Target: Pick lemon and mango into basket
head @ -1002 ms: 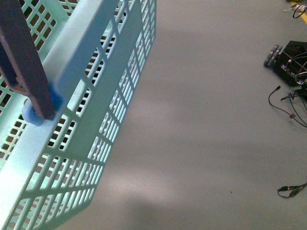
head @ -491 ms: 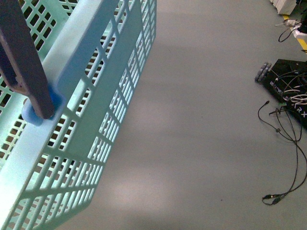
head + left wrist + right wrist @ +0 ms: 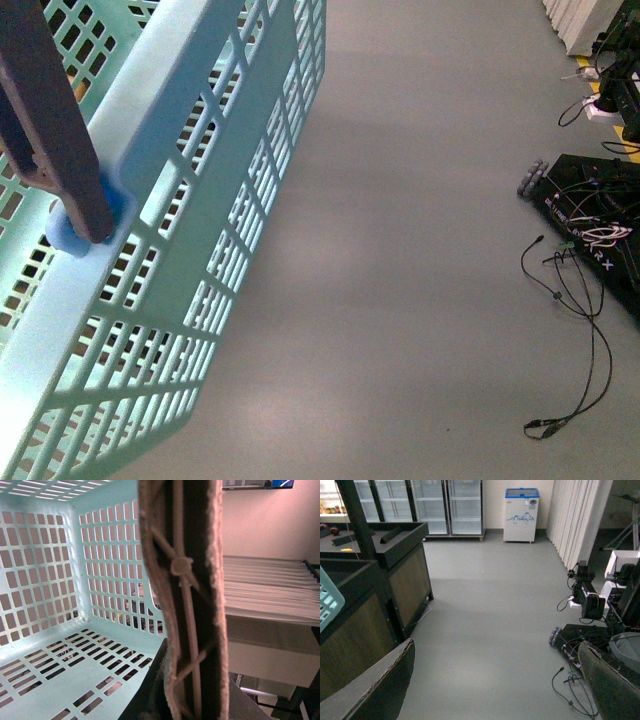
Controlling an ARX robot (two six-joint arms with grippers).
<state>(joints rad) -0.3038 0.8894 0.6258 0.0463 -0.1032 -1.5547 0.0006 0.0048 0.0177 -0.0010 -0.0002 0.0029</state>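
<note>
Shifted leftward across the front view since a second ago, the black base [image 3: 600, 205] and cables [image 3: 597, 345] lie on the floor [image 3: 400, 250] right of the basket [image 3: 190, 130], whose handle [image 3: 50, 120] stands up; right gripper [image 3: 496, 646] gapes empty, left gripper's state cannot be told.

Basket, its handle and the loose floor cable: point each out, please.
basket [image 3: 160, 90]: front view, broad top rim.
handle [image 3: 55, 120]: front view, dark bar above clip.
floor cable [image 3: 542, 428]: front view, plug end.
</note>
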